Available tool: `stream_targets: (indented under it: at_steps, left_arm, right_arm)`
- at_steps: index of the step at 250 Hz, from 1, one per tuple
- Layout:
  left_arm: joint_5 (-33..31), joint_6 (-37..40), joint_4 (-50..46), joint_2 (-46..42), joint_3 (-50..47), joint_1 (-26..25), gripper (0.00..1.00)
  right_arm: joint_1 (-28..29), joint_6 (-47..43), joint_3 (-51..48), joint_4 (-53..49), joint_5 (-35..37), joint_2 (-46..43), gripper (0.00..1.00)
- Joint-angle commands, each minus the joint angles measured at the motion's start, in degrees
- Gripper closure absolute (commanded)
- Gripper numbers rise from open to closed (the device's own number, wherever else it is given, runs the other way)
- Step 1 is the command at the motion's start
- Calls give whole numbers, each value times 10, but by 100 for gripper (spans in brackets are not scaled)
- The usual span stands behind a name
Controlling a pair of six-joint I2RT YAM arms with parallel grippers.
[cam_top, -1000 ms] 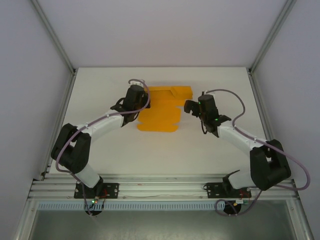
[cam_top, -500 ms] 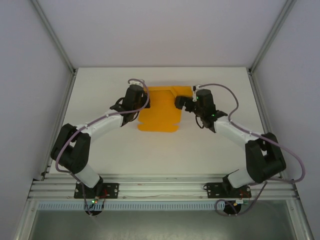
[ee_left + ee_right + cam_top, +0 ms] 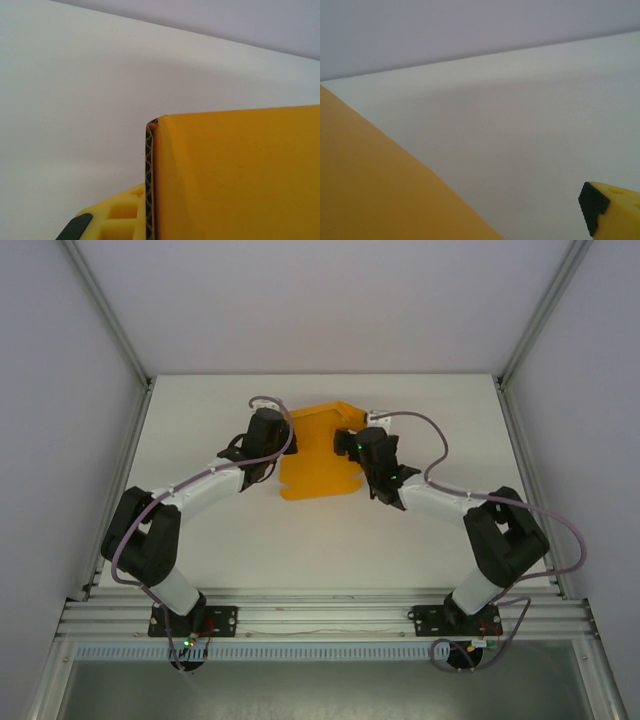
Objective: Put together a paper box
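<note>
1. The left gripper sits at the left edge of the paper box. In the left wrist view one yellow fingertip with a dark pad lies just left of the card, right against its cut edge. The other finger is hidden behind the card, so I cannot tell whether the jaws are clamped on it.
2. The right gripper is over the right part of the card, toward its far side. In the right wrist view one yellow fingertip with a black pad stands far out in the lower right corner. Bare table lies between it and the card, so the jaws stand apart and that finger grips nothing.
3. The paper box is a plain orange-yellow die-cut sheet, not a closed box. It lies between the two grippers in the far middle of the table.
4. Seen from above, the near part of the sheet lies flat, with a notched outline along its near edge. The far right corner looks lifted off the surface.
5. In the left wrist view the card rises as a flat orange face with a vertical edge that shows its layered core.
6. In the right wrist view the card is a slanting orange surface at the lower left.
7. Both arms reach in from the near edge, elbows out, their wrists angled toward each other across the sheet.
8. Pale walls and metal rails enclose the white table.
</note>
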Motion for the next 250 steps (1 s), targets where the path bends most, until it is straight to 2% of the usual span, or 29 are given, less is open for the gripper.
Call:
stream_targets:
  at_steps: [1, 43, 80, 98, 126, 145, 152, 184, 213, 236, 250]
  left_arm:
    - [37, -9, 36, -3, 4, -17, 100]
    - [18, -7, 22, -3, 7, -14, 100]
    - [27, 7, 12, 1, 16, -8, 100]
    - [28, 23, -2, -1, 19, -7, 100]
    - [49, 50, -14, -6, 17, -6, 100]
    - [65, 56, -24, -5, 19, -6, 100]
    - [72, 56, -26, -4, 20, -6, 100]
    - [96, 59, -38, 4, 24, -6, 100]
    - [105, 62, -46, 11, 25, -6, 100]
    - [108, 66, -50, 13, 25, -6, 100]
    - [104, 68, -54, 14, 26, -7, 100]
  right_arm:
    - [9, -28, -4, 6, 109, -5, 0]
    - [8, -67, -39, -24, 104, -66, 0]
    - [-1, -106, -57, -83, 56, -129, 0]
    - [-22, -115, -71, -112, 5, -166, 0]
    - [-77, -139, -80, -167, -160, -222, 0]
    - [-109, -206, -74, -208, -256, -238, 0]
    - [-115, -224, -70, -217, -267, -239, 1]
    - [-145, -258, -35, -247, -312, -218, 13]
    - [-150, -264, 5, -271, -351, -184, 23]
    - [-150, -256, 19, -266, -352, -167, 40]
    - [-151, -255, 22, -261, -337, -163, 45]
